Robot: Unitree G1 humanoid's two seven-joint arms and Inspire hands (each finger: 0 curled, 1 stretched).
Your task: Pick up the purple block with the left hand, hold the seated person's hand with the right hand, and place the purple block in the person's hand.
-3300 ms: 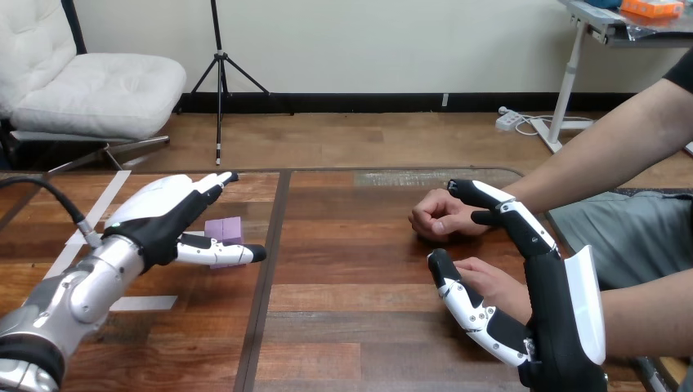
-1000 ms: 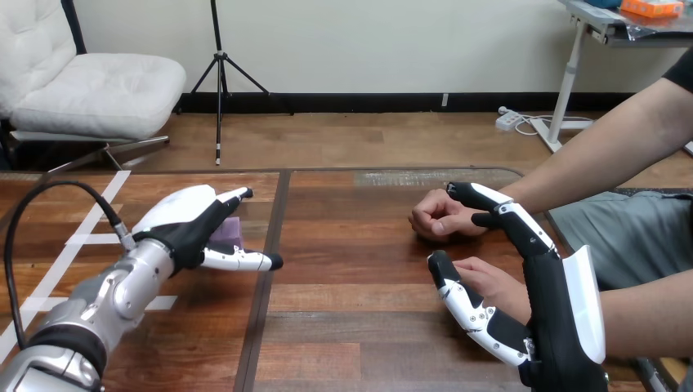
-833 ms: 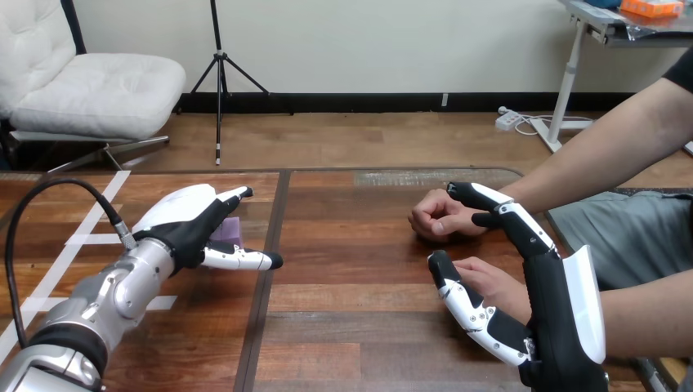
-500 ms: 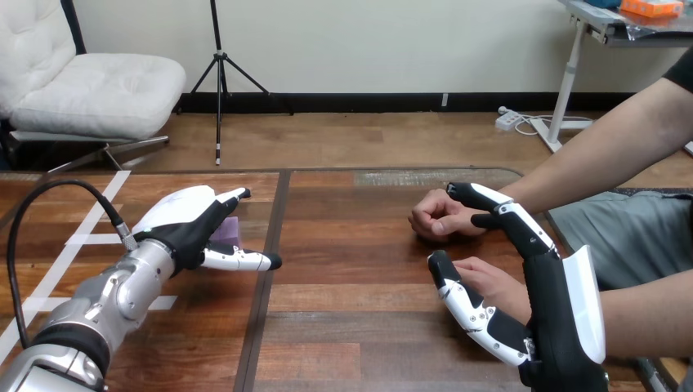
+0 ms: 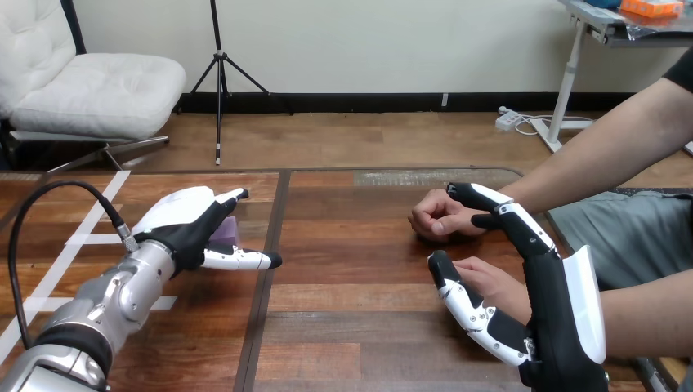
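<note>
The purple block (image 5: 232,229) lies on the wooden table (image 5: 351,261) at the left, mostly hidden. My left hand (image 5: 181,222) is over it, open, with straight fingers above the block and the thumb stretched out along the block's near side. My right hand (image 5: 561,314) stands upright at the right, open. The person's nearer hand (image 5: 490,282) rests between its thumb and its fingers, and I see no finger curled round it. The person's farther hand (image 5: 437,216) is a fist on the table, close to my right fingertips.
White tape strips (image 5: 78,240) mark the table's left part. A dark seam (image 5: 263,286) runs down the table just right of the block. The person's forearms come in from the right edge.
Since 3.3 s ago my left hand has sunk lower and moved a little right, covering more of the block. Over the last second nothing visibly moves. The right hand and the person's hands stay put.
</note>
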